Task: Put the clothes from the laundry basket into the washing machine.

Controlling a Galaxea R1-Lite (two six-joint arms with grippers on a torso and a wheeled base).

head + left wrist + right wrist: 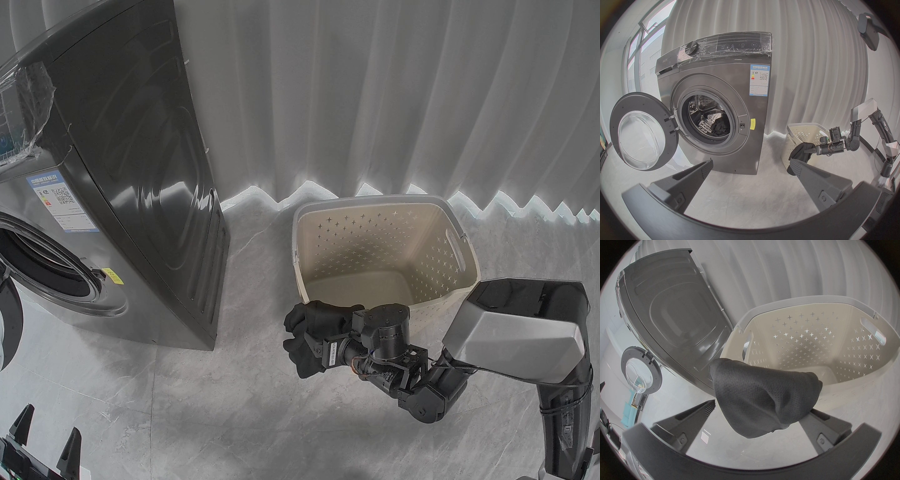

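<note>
A: The pale marbled floor [250, 406], a white pleated curtain [375, 94] behind. What's where?
B: Left, the dark grey front-loading washing machine [144, 156], door [643, 131] open; the left gripper [749, 163] is spread, empty. The black mesh garment [315, 334] hangs at the right gripper [815, 150], clamped or draped I cannot tell, just outside the beige star-punched plastic laundry basket [381, 250].
A: Next?
B: Mid-transfer, I judge: carry it left into the drum [707, 120].

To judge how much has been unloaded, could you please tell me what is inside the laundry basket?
The laundry basket shows a bare floor and star-punched walls, no clothes. The floor strip just behind its near wall is hidden, partly by the black garment in front.
</note>
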